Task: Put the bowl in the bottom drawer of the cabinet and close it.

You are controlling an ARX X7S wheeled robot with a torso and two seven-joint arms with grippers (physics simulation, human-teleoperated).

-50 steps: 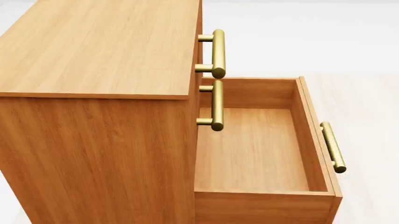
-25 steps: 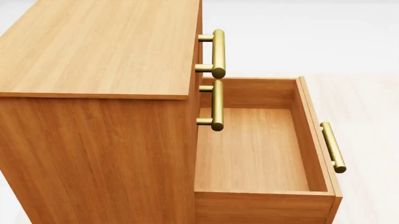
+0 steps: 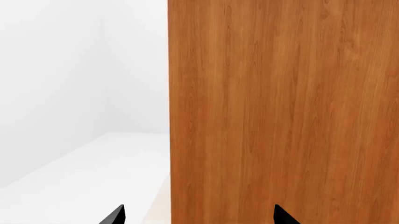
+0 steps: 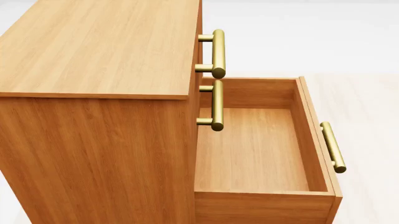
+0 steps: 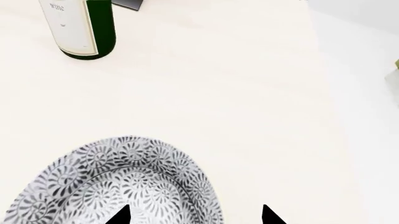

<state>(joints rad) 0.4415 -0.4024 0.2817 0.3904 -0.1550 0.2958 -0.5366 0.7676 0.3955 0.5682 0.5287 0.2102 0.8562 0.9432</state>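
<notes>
Nothing shifted in the head view since half a second and a full second ago: same cabinet (image 4: 100, 93), same drawer position, same handles.

Bottom drawer (image 4: 255, 149) pulled well out of the cabinet front, honey-brown box open to the top, bare floor inside. Brass bar handle (image 4: 332, 147) on its front face, at the far right of the drawer. Two upper drawers shut, their brass handles (image 4: 217, 53) and (image 4: 216, 105) stacked one above the other just beside the cabinet's front edge, the lower of the two overhanging the open drawer's back corner. No arm or gripper visible from the head.

Left gripper (image 3: 196, 217) seen only as two black fingertips (image 3: 115, 215) at the frame edge, set wide apart, nothing between them. Facing a flat wood-grain side panel of the cabinet (image 3: 281, 107), with white floor and wall beside it.

Right gripper (image 5: 194, 215) likewise two dark tips spread wide, hanging over a pale tabletop (image 5: 249, 93). Bowl (image 5: 118, 182) under it on that surface, speckled blue-grey inside, one fingertip (image 5: 119, 215) over the bowl's interior and the other outside the rim; contact not discernible. Dark green wine bottle (image 5: 84, 28) with a pale label standing upright well apart from the bowl.
</notes>
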